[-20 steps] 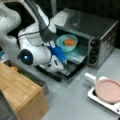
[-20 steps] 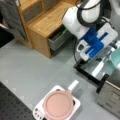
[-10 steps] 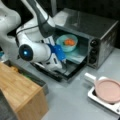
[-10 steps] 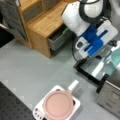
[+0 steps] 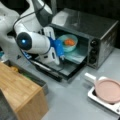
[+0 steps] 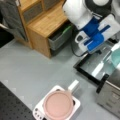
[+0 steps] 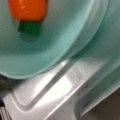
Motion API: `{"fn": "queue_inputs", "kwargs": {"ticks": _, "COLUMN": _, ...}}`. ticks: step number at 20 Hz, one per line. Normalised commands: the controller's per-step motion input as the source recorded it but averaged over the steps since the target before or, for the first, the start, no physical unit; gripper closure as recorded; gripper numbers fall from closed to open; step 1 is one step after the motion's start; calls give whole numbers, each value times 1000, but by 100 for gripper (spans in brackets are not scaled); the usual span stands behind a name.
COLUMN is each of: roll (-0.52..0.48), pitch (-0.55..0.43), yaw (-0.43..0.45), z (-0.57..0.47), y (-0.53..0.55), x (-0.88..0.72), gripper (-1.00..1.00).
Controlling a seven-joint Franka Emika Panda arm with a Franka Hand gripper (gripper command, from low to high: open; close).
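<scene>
A teal bowl [image 5: 68, 43] holding an orange carrot [image 5: 69, 42] with a green top sits inside the open toaster oven [image 5: 100, 37], on a metal tray [image 5: 77, 56]. My gripper [image 5: 59, 51], with a blue bracket, hangs over the lowered oven door [image 5: 62, 71], just left of the bowl's rim in a front view. From the opposite side it shows in a front view as the gripper [image 6: 96, 41] above the door [image 6: 92, 66]. The wrist view is filled by the bowl [image 7: 57, 42], the carrot [image 7: 27, 8] and the metal tray [image 7: 50, 95]; no fingers show there.
A pink pan [image 5: 108, 90] rests on a white burner [image 5: 105, 102] at a front view's lower right, also as the pan [image 6: 58, 105]. A wooden cabinet [image 5: 20, 92] stands at the lower left, and as the cabinet [image 6: 47, 20] with a grey bin [image 6: 60, 37].
The arm's elbow has risen and shifted a little in a front view. The gripper stays by the oven mouth, and the bowl has not moved.
</scene>
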Motion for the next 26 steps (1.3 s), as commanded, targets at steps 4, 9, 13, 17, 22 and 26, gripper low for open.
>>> {"fn": "queue_inputs", "kwargs": {"ticks": 4, "roll": -379, "pitch": 91, "yaw": -145, "z": 81, "y": 184, "x": 8, "gripper": -100}}
{"fn": "queue_inputs", "kwargs": {"ticks": 9, "roll": -415, "pitch": 24, "yaw": -168, "z": 40, "y": 229, "x": -50, "gripper": -100}}
{"fn": "queue_inputs", "kwargs": {"ticks": 13, "roll": -481, "pitch": 21, "yaw": -173, "z": 62, "y": 202, "x": -135, "gripper": -100}}
{"fn": "queue_inputs", "kwargs": {"ticks": 17, "roll": -489, "pitch": -34, "yaw": -139, "z": 39, "y": 153, "x": -189, "gripper": -100}}
{"fn": "queue_inputs", "kwargs": {"ticks": 22, "roll": -404, "pitch": -108, "yaw": -98, "z": -58, "y": 91, "x": -213, "gripper": -100}}
{"fn": "queue_inputs", "kwargs": {"ticks": 26, "roll": -335, "pitch": -129, "yaw": -81, "z": -91, "y": 39, "x": -227, "gripper": -100}}
